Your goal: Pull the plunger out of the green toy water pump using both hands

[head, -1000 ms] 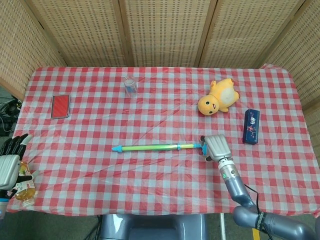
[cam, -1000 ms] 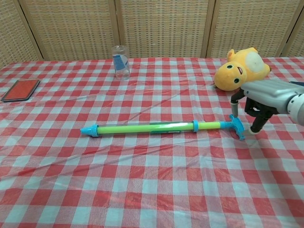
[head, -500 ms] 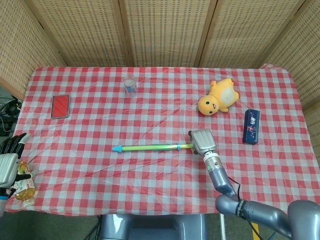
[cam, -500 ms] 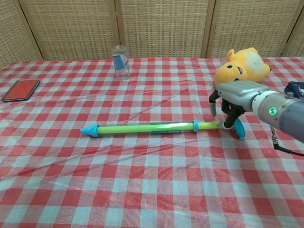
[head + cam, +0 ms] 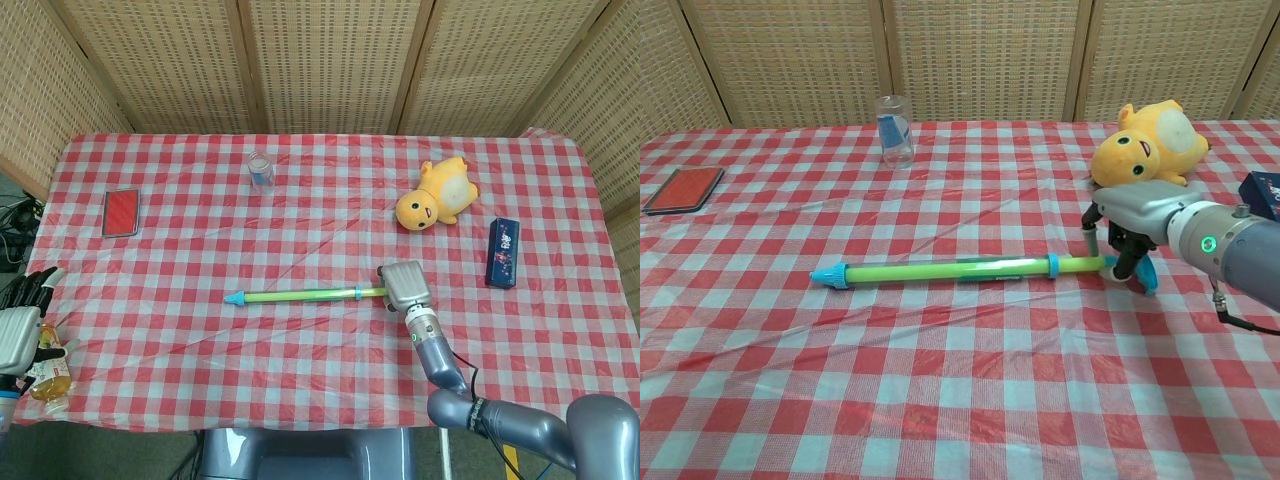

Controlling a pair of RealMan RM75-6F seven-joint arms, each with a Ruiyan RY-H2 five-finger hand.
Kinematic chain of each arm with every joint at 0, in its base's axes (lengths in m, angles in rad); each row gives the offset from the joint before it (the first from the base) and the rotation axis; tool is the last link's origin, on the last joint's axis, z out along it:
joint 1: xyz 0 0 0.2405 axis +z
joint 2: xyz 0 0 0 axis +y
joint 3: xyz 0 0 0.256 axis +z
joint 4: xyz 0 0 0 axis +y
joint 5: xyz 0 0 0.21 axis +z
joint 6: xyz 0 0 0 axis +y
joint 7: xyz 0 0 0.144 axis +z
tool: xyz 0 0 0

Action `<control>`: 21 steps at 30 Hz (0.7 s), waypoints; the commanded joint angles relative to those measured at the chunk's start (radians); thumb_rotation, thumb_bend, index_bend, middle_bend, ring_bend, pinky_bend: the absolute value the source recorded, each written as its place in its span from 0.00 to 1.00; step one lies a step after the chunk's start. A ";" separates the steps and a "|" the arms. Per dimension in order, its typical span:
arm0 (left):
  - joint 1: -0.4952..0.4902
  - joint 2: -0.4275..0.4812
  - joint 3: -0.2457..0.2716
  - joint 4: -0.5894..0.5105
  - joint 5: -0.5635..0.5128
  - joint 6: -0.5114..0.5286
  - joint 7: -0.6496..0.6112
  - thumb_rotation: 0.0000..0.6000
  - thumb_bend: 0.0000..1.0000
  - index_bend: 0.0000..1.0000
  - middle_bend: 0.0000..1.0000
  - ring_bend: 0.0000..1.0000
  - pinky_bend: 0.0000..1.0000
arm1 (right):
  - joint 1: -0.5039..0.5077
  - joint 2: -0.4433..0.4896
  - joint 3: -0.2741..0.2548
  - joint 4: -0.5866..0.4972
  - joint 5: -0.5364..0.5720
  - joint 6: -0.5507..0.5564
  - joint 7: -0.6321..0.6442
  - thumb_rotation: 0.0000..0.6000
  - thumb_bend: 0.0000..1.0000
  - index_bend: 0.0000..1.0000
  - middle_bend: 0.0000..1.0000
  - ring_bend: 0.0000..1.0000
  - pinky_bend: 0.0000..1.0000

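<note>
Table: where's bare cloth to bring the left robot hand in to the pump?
Bare cloth: the near-left stretch between the red case and the green toy water pump, and the whole near strip in front of it. Crowded: the plunger end, where the right robot hand sits by the yellow plush and blue box. Left robot hand waits off the table's left edge.

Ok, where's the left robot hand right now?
The left robot hand shows only in the head view, at the far left edge off the table's near-left corner, beside a small orange bottle, far from the green toy water pump.

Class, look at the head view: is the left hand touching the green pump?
No. The left hand sits at the table edge, far from the green pump.
</note>
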State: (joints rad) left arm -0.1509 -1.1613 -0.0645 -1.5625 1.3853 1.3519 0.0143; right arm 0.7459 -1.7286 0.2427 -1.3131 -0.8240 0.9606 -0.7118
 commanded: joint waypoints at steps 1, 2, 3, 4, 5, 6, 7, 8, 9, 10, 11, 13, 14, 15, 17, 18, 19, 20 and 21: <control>0.000 -0.001 0.001 0.001 0.001 0.001 -0.001 1.00 0.00 0.02 0.00 0.00 0.00 | 0.003 -0.008 -0.012 0.020 0.021 -0.007 -0.002 1.00 0.51 0.57 1.00 1.00 0.66; 0.000 0.000 0.001 0.001 0.002 0.001 -0.001 1.00 0.00 0.03 0.00 0.00 0.00 | 0.003 -0.009 -0.015 0.024 0.023 -0.007 0.000 1.00 0.51 0.59 1.00 1.00 0.66; 0.000 0.000 0.000 0.001 0.001 0.002 -0.001 1.00 0.00 0.03 0.00 0.00 0.00 | 0.002 -0.009 -0.018 0.024 0.026 -0.007 0.002 1.00 0.51 0.61 1.00 1.00 0.66; 0.000 0.000 0.000 -0.001 0.001 0.003 0.000 1.00 0.00 0.03 0.00 0.00 0.00 | 0.002 -0.007 -0.020 0.022 0.028 -0.009 0.004 1.00 0.51 0.63 1.00 1.00 0.66; 0.000 0.000 0.000 -0.003 0.001 0.004 0.001 1.00 0.00 0.04 0.00 0.00 0.00 | 0.002 -0.003 -0.023 0.019 0.031 -0.010 0.005 1.00 0.51 0.65 1.00 1.00 0.66; 0.000 0.000 0.000 -0.004 0.002 0.004 0.002 1.00 0.00 0.04 0.00 0.00 0.00 | 0.003 -0.001 -0.024 0.017 0.033 -0.010 0.004 1.00 0.51 0.66 1.00 1.00 0.66; 0.000 0.000 0.001 -0.006 0.002 0.004 0.005 1.00 0.00 0.04 0.00 0.00 0.00 | 0.003 0.003 -0.026 0.013 0.036 -0.009 0.004 1.00 0.50 0.67 1.00 1.00 0.66; -0.001 -0.001 0.001 -0.008 0.002 0.003 0.009 1.00 0.00 0.04 0.00 0.00 0.00 | 0.003 0.010 -0.028 0.007 0.041 -0.011 0.004 1.00 0.50 0.68 1.00 1.00 0.66; -0.002 -0.002 0.001 -0.009 0.001 0.001 0.012 1.00 0.00 0.04 0.00 0.00 0.00 | 0.003 0.014 -0.029 0.003 0.045 -0.013 0.005 1.00 0.50 0.68 1.00 1.00 0.66; -0.003 -0.002 0.001 -0.009 0.000 0.000 0.014 1.00 0.00 0.04 0.00 0.00 0.00 | 0.003 0.018 -0.030 0.000 0.048 -0.014 0.006 1.00 0.50 0.69 1.00 1.00 0.66; -0.004 -0.003 -0.001 -0.009 -0.003 -0.001 0.017 1.00 0.00 0.04 0.00 0.00 0.00 | 0.002 0.023 -0.033 -0.004 0.050 -0.016 0.010 1.00 0.50 0.70 1.00 1.00 0.66; -0.005 -0.004 -0.004 -0.011 -0.007 -0.001 0.019 1.00 0.00 0.04 0.00 0.00 0.00 | 0.001 0.029 -0.034 -0.010 0.049 -0.017 0.021 1.00 0.50 0.71 1.00 1.00 0.66; -0.006 -0.003 -0.005 -0.012 -0.009 -0.001 0.020 1.00 0.00 0.04 0.00 0.00 0.00 | 0.001 0.034 -0.034 -0.015 0.045 -0.015 0.028 1.00 0.50 0.72 1.00 1.00 0.66; -0.007 -0.003 -0.007 -0.013 -0.010 -0.001 0.022 1.00 0.00 0.04 0.00 0.00 0.00 | 0.001 0.037 -0.033 -0.020 0.043 -0.014 0.034 1.00 0.51 0.72 1.00 1.00 0.66; -0.008 -0.004 -0.008 -0.017 -0.013 -0.001 0.025 1.00 0.00 0.04 0.00 0.00 0.00 | 0.003 0.048 -0.028 -0.033 0.040 -0.010 0.044 1.00 0.51 0.73 1.00 1.00 0.66; -0.009 -0.004 -0.009 -0.019 -0.013 -0.001 0.026 1.00 0.00 0.04 0.00 0.00 0.00 | 0.004 0.054 -0.025 -0.040 0.040 -0.007 0.046 1.00 0.51 0.73 1.00 1.00 0.66; -0.010 -0.005 -0.009 -0.021 -0.014 -0.003 0.027 1.00 0.00 0.04 0.00 0.00 0.00 | 0.006 0.060 -0.022 -0.047 0.041 -0.004 0.045 1.00 0.51 0.74 1.00 1.00 0.66; -0.011 -0.005 -0.009 -0.023 -0.016 -0.006 0.029 1.00 0.00 0.05 0.00 0.00 0.00 | 0.010 0.069 -0.018 -0.057 0.045 0.000 0.043 1.00 0.51 0.74 1.00 1.00 0.66; -0.012 -0.006 -0.009 -0.024 -0.018 -0.008 0.031 1.00 0.00 0.05 0.00 0.00 0.00 | 0.012 0.074 -0.015 -0.063 0.048 0.002 0.040 1.00 0.51 0.74 1.00 1.00 0.66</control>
State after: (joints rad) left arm -0.1623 -1.1666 -0.0734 -1.5858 1.3685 1.3455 0.0441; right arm 0.7546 -1.6607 0.2232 -1.3705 -0.7786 0.9584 -0.6699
